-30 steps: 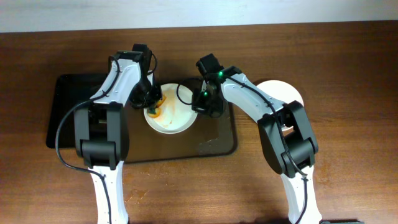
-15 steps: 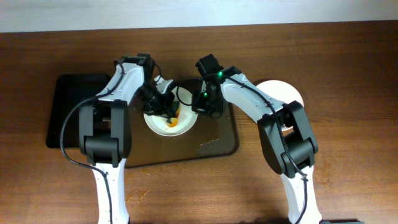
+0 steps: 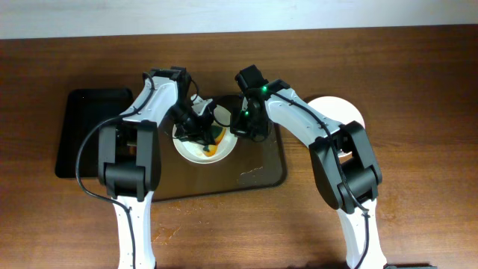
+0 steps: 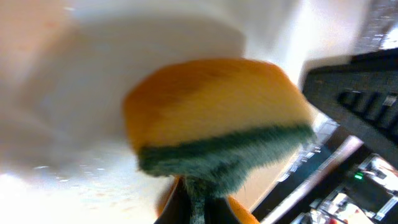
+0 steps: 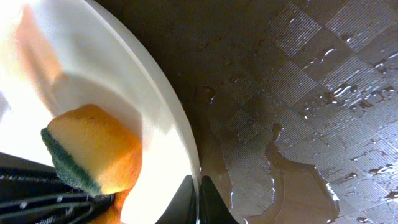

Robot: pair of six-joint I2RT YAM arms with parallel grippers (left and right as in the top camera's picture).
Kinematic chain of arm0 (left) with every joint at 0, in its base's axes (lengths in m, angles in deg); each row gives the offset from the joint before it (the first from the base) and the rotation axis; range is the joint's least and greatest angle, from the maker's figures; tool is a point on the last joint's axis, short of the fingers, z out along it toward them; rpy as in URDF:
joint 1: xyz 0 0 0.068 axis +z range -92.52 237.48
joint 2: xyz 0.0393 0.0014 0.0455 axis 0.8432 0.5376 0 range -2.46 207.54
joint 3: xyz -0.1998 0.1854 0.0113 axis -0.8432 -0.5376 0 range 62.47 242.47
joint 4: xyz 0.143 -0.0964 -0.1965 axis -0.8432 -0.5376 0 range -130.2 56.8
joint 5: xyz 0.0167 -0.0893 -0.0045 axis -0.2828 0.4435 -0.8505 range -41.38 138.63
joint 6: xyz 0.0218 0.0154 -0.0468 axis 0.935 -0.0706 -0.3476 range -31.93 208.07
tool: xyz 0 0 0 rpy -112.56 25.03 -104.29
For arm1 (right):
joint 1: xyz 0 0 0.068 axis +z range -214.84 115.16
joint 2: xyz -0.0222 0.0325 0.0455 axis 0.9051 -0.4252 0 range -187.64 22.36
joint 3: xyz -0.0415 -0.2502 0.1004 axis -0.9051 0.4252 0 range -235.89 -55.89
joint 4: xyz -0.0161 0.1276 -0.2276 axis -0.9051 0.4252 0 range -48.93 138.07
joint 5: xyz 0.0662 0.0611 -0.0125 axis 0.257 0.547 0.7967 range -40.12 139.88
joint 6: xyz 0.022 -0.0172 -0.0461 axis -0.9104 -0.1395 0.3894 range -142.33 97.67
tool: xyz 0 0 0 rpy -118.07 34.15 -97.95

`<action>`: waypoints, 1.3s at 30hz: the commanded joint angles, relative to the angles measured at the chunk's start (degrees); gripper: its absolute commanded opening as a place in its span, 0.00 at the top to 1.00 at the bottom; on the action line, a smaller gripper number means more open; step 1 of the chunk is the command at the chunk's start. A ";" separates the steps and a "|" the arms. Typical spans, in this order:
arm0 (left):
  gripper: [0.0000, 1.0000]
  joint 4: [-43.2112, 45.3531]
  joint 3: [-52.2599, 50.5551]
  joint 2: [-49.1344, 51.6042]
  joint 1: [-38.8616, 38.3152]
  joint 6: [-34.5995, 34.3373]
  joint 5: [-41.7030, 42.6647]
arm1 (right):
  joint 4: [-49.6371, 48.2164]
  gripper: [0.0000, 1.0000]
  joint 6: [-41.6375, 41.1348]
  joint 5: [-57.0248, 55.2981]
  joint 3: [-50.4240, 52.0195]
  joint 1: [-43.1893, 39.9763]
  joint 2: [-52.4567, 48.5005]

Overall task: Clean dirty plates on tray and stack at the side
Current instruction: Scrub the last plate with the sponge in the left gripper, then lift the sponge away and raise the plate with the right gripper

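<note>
dark brown wooden table (image 3: 418, 217), pale wall (image 3: 224, 15)

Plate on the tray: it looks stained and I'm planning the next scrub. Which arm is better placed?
Left arm: its jaws grip the sponge on the plate. The right arm's jaws pinch the plate's rim, steadying it.

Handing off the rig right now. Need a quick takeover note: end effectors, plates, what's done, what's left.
Left end effector: shut on the sponge, which is pressed onto the white plate.
Right end effector: shut on that plate's rim, steadying it on the wet tray.
Done: a side plate sits on the table, right of the tray.
Left: the white plate shows an orange smear. Finish scrubbing, then stack it on the side plate.
</note>
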 commanded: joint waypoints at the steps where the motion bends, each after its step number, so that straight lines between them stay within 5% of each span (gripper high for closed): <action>1: 0.99 3.58 -1.73 1.60 -0.13 -6.54 -15.34 | -0.33 0.96 0.50 -1.75 0.11 -0.33 -1.03; 11: 0.99 7.91 -3.37 1.60 -1.07 -31.41 -46.47 | -0.28 0.96 0.52 -1.75 0.11 -0.33 -1.03; 28: 0.99 0.96 19.06 1.60 -1.07 -31.93 -53.77 | 1.16 0.95 0.52 -1.77 1.36 -0.33 -1.03; 36: 1.00 -9.11 32.61 1.60 -1.05 -31.91 -53.44 | 1.88 0.96 0.52 -1.77 1.36 -0.33 -1.03; 39: 1.00 -12.55 32.83 1.60 -1.07 -29.70 -49.55 | 1.27 0.73 0.52 -1.86 1.36 -0.33 -1.03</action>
